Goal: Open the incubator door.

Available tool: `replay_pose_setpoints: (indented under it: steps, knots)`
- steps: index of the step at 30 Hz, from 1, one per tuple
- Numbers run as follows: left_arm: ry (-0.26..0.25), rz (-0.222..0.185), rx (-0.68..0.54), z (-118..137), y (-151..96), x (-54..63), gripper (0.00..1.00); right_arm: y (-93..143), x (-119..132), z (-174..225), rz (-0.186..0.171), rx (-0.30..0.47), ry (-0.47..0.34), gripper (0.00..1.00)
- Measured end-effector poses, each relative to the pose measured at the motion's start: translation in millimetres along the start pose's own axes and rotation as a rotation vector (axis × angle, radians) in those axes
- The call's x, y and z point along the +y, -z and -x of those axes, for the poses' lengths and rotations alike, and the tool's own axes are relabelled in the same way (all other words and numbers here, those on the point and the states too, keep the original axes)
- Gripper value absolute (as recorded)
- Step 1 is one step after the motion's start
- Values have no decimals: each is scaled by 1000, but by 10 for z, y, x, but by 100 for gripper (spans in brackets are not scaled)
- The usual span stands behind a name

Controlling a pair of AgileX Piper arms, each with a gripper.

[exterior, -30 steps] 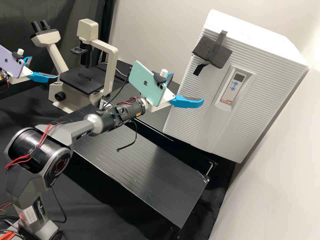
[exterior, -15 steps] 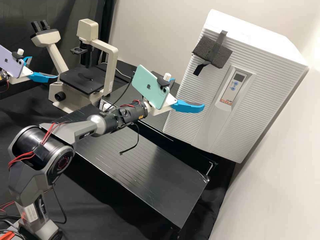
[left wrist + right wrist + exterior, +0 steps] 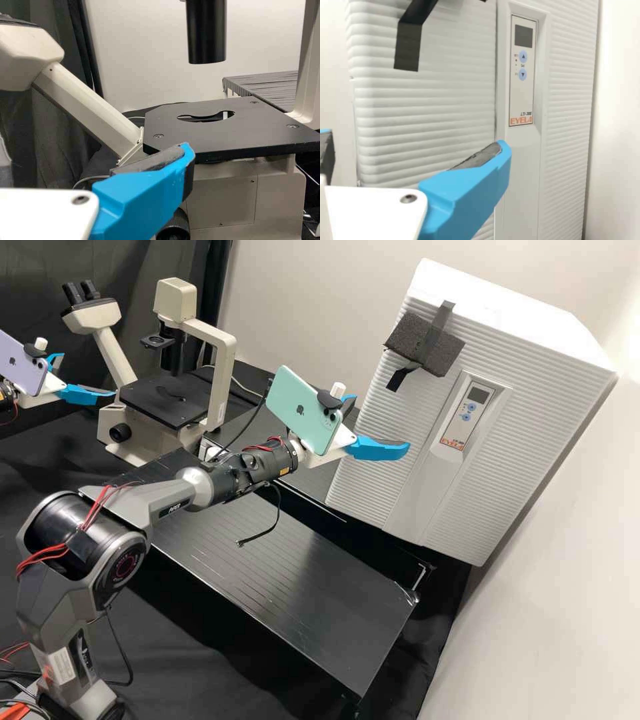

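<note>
1. Nearest is one right arm (image 3: 80,533), its two red wire bundles looping at the joint and one loose black cable (image 3: 277,520) hanging over the counter (image 3: 280,587).
2. One right gripper (image 3: 379,425) is past the counter's far edge, in front of the incubator. Its two blue fingers (image 3: 480,185) stand a little apart. I cannot tell whether they touch the incubator. One green phone (image 3: 303,410) is fixed on it.
3. One left gripper (image 3: 89,375) is at the near side of the microscope, its two fingers wide apart. One lilac phone (image 3: 20,363) is fixed on it.
4. One microscope (image 3: 220,350), with two eyepieces (image 3: 80,292) and one black stage (image 3: 167,400), stands beyond the counter's far left part. The stage carries four screws at most; I can make out three.
5. One white incubator (image 3: 493,300) stands beyond the counter's far edge, toward its right corner. Its one ribbed door (image 3: 513,487) is shut. The front bears one display (image 3: 477,393), two blue buttons (image 3: 523,65) and one dark foam block (image 3: 423,343) with black tape (image 3: 443,320).
6. Behind are one pale wall (image 3: 307,300) and a dark curtain (image 3: 147,263).
</note>
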Motion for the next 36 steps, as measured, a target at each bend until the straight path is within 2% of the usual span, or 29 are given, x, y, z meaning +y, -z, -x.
replay_pose_setpoints:
  steps: [9, 36]
  knots:
    - [0, 0, 0, 0, 0, 0, 100, -37, -25, -14, -16, -22, 3, 0]
    - [0, 0, 0, 0, 0, 0, 100, -55, -55, -23, -7, -31, 43, 0]
